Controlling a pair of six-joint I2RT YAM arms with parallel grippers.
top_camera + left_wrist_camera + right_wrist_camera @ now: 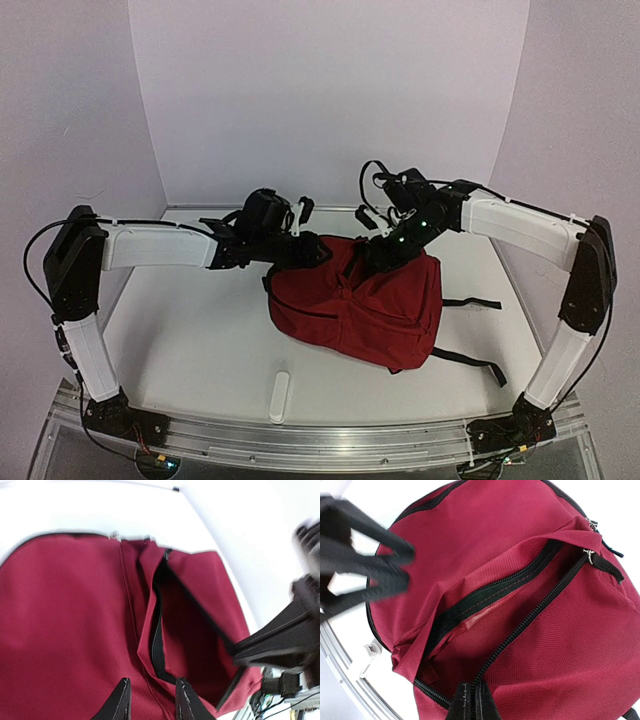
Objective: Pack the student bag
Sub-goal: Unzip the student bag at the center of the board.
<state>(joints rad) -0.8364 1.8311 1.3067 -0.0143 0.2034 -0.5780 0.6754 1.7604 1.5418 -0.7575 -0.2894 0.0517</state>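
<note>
Dark red student bag (pocket gaping): right hand clamped on its fabric, left hand apart above it.

Soft, even light across the overhead view, a faint lilac cast on the white walls, and only a pale shadow under the student bag. The near rail bows with lens distortion. On the left wrist camera the table blows out to pure white and the right gripper smears into motion blur. On the right wrist camera the fabric weave is crisp, but the left gripper is a dark blur.
</note>
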